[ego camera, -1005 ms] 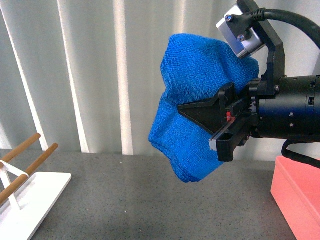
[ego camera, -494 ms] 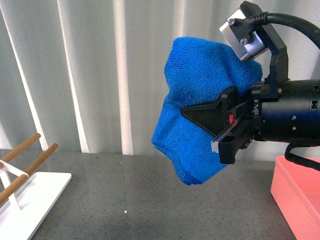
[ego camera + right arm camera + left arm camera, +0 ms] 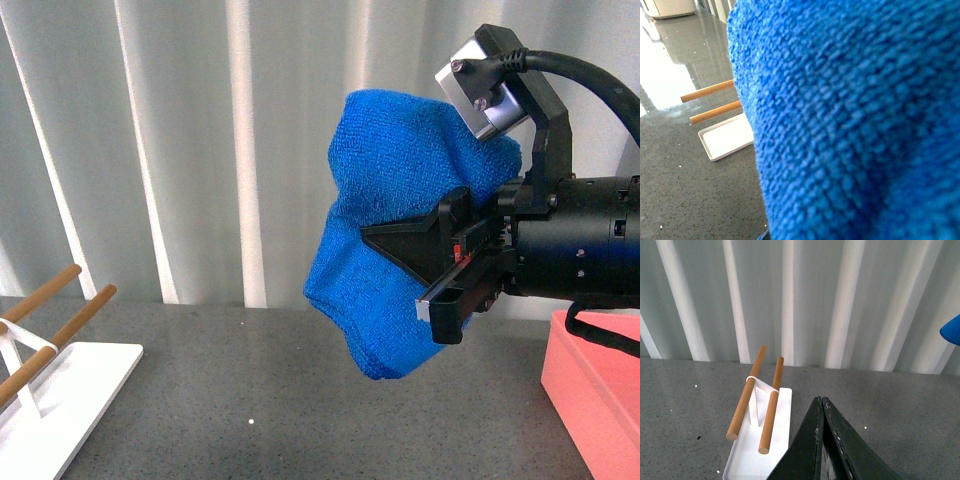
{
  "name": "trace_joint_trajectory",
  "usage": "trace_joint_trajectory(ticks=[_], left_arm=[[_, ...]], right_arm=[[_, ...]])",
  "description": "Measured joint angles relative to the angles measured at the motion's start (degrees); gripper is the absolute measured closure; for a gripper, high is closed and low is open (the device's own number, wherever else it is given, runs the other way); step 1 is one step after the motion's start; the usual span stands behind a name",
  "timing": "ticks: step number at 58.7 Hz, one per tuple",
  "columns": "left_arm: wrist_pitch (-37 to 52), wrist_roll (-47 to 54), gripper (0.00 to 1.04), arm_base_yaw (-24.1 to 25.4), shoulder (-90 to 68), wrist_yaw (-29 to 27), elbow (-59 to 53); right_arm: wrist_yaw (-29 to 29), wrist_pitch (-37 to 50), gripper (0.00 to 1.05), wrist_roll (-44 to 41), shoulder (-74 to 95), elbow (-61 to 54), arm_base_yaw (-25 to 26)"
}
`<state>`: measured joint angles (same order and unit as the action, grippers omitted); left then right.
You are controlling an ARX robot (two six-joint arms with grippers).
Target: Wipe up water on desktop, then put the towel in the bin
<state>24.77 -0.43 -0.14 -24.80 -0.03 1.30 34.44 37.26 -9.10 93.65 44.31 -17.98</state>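
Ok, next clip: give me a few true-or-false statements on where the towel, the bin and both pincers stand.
1. The right pincer grips the towel clear above the desktop. True.
2. The towel lies in the bin. False: it hangs in the air, left of the bin in the front view.
3. The left pincer is shut with nothing in it. True.
4. The wooden rods lie loose on the desktop. False: they sit raised on the white rack.
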Motion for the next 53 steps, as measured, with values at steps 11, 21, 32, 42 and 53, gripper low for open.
trace_joint_trajectory(ticks=[11,21,32,42,53], left_arm=[[-4.63,0.0,1.01,0.02,4.79,0.0,-0.02],[-8.33,0.0,1.01,0.02,8.5,-0.02,-0.02],[-11.52,0.0,1.01,0.02,11.76,0.0,-0.02],[-13.66,0.0,1.01,0.02,13.9,0.0,0.0],[-22.6,0.0,1.01,0.02,20.87,0.07,0.0]], right_arm=[[-0.11,0.02,0.98,0.2,0.11,0.0,-0.74],[-0.63,0.57,0.98,0.35,0.11,0.0,-0.83],[-0.74,0.57,0.98,0.46,0.0,0.0,-0.81],[-0.48,1.09,0.98,0.81,0.0,-0.09,-0.66],[-0.28,1.57,0.98,0.94,0.02,-0.7,-0.37]])
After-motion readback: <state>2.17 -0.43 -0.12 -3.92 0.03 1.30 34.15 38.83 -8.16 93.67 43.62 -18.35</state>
